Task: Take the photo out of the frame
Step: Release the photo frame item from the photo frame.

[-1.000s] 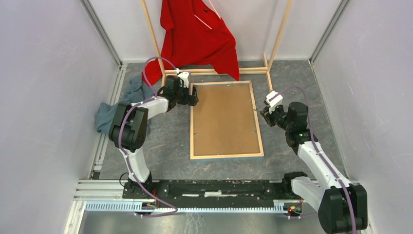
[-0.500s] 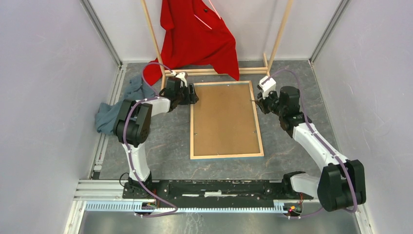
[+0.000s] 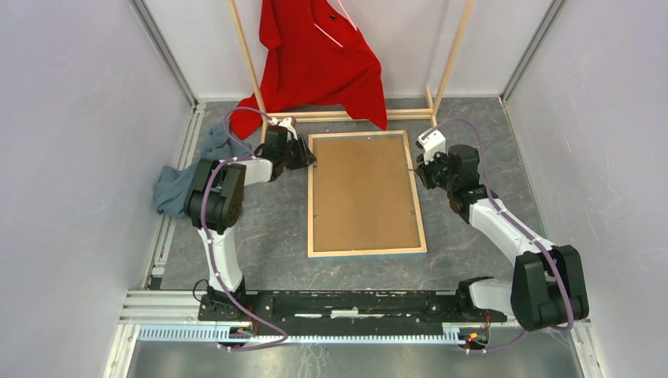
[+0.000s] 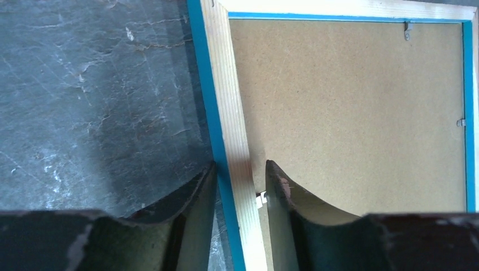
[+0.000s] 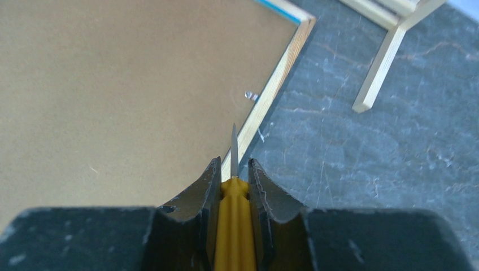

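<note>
While the frame (image 3: 310, 206) lies face down on the desk (image 3: 272, 236) with its board (image 3: 362, 193) up, I count this job as barely begun. The photo is nowhere in view. I judge it sits under the board, inside the frame, down between my two claws.

My left claw (image 4: 240, 169) straddles the frame's left rail near the far corner. One finger (image 4: 195, 192) is on the desk side against the blue edge. The other (image 4: 279, 192) is over the board, with a sliver of gap between it and the wood. So the claw stands part open around the rail, not clamped. A small white clip (image 4: 261, 199) shows just inside the board-side finger.

My right claw (image 5: 233, 166) is closed on a yellow-handled screwdriver (image 5: 231, 226), its blade pointing ahead of the fingers toward the right rail. A metal tab (image 5: 250, 95) sits a little beyond the tip at the rail's inner edge, and the blade is not on it.

Done so far: the tool is in hand and both claws are at the frame. Everything else is left. The board looks seated, and two more tabs (image 4: 406, 29) (image 4: 461, 122) show far ahead of the left claw. I reckon the tabs must be turned aside, the board lifted, and the photo drawn out.
</note>
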Available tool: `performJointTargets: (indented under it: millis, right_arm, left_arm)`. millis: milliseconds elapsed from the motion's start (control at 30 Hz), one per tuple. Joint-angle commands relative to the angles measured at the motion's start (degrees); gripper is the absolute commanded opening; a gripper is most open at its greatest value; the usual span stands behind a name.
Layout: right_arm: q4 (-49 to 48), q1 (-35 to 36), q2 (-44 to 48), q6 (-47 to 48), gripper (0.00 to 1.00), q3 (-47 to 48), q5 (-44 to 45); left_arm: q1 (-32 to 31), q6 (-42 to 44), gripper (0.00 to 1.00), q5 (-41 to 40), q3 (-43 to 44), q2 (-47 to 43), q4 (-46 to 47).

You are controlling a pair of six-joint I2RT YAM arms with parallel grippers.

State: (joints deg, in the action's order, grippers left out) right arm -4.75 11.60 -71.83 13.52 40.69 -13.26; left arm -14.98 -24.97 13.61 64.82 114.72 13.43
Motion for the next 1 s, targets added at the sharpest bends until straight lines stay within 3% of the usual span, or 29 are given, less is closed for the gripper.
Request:
performJointTargets:
  millis: [0, 67, 167, 600, 967]
  right_arm:
    - [-4.5, 0.2, -0.3, -0.3, 0.0, -1.5, 1.7]
    - [-4.6, 0.2, -1.4, -0.2, 0.0, -1.5, 3.0]
    - [-5.3, 0.2, -2.3, -0.4, 0.0, -1.9, 3.9]
    - [-8.6, 0.4, -3.5, -1.2, 0.0, -3.1, 5.6]
    - [-7.6, 6.7, -6.5, 3.7, 0.0, 1.8, 12.9]
  left_arm:
    - [0.3, -3.3, 0.4, 1.4, -1.4, 0.4, 2.5]
    - [0.4, -3.4, 0.29, 1.8, -1.5, 0.5, 2.6]
    - [0.4, -4.0, 0.21, 2.8, -1.7, 0.9, 2.8]
    - [0.5, -5.2, 0.21, 4.5, -1.9, 3.0, 2.4]
    - [0.6, -5.7, 0.15, 5.4, -1.8, 4.3, 1.9]
